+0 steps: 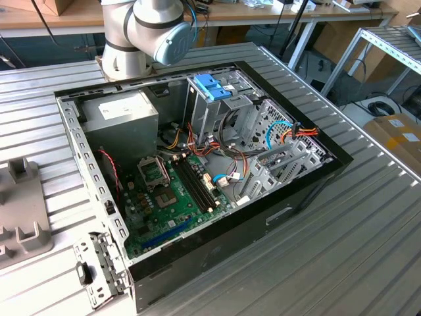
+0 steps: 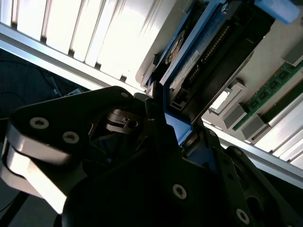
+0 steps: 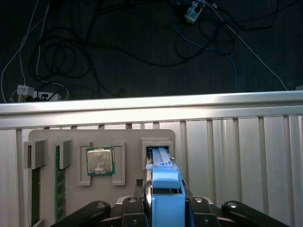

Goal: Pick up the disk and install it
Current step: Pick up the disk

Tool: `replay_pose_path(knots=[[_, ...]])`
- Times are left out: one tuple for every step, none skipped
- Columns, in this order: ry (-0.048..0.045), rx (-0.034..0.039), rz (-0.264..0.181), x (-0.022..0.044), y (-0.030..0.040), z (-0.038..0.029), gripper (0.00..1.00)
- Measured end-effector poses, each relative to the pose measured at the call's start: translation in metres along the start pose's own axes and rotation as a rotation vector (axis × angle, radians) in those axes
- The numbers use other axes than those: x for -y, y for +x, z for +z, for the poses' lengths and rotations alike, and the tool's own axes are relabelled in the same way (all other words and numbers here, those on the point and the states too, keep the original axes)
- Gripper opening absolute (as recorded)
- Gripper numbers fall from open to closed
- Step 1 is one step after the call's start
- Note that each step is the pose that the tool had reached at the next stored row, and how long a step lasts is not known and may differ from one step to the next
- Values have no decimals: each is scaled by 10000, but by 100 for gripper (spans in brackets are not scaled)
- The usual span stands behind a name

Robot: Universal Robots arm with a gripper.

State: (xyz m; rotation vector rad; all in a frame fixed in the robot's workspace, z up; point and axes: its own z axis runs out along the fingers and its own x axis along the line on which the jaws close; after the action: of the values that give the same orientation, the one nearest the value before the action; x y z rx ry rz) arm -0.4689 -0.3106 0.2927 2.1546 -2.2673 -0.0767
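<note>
Jaws of the black gripper (image 3: 166, 191) press on both sides of the disk (image 3: 160, 155), a flat dark-grey hard drive in a light-blue plastic frame. We can make out no gap, so we judge them clamped on it. The disk stands on edge in a slot of the grey plastic holder (image 3: 128, 137), which lies close to an edge of the ribbed aluminium worktop (image 3: 236, 156). A square silver processor chip (image 3: 100, 161) and a green memory stick (image 3: 58, 184) sit in the holder's other slots. We take this to be the pick-up step: the disk is gripped with its far end in the slot, and it is not installed yet in the open black computer case (image 1: 230, 238). Freeing it would call for a straight pull along the slot, since the walls hug the frame. The disk's white label (image 2: 182, 66) shows at a steep slant in the second wrist view and we cannot read it. The white sticker on the grey metal box (image 1: 122, 122) inside the case is likewise unreadable.
</note>
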Motion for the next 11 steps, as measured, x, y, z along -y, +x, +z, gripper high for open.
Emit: replay_pose_path(knots=[[0, 1, 0, 0, 0, 0, 37], [3, 1, 0, 0, 0, 0, 37], [4, 2, 0, 0, 0, -4, 37], [3, 1, 0, 0, 0, -9, 37], [0, 0, 0, -1, 0, -17, 37], [3, 1, 0, -1, -1, -24, 37], [2, 1, 0, -1, -1, -29, 37], [1, 1, 0, -2, -1, -35, 37], [0, 0, 0, -2, -1, -41, 37], [1, 0, 0, -2, -1, -47, 37], [-1, 0, 0, -3, -2, -60, 37]])
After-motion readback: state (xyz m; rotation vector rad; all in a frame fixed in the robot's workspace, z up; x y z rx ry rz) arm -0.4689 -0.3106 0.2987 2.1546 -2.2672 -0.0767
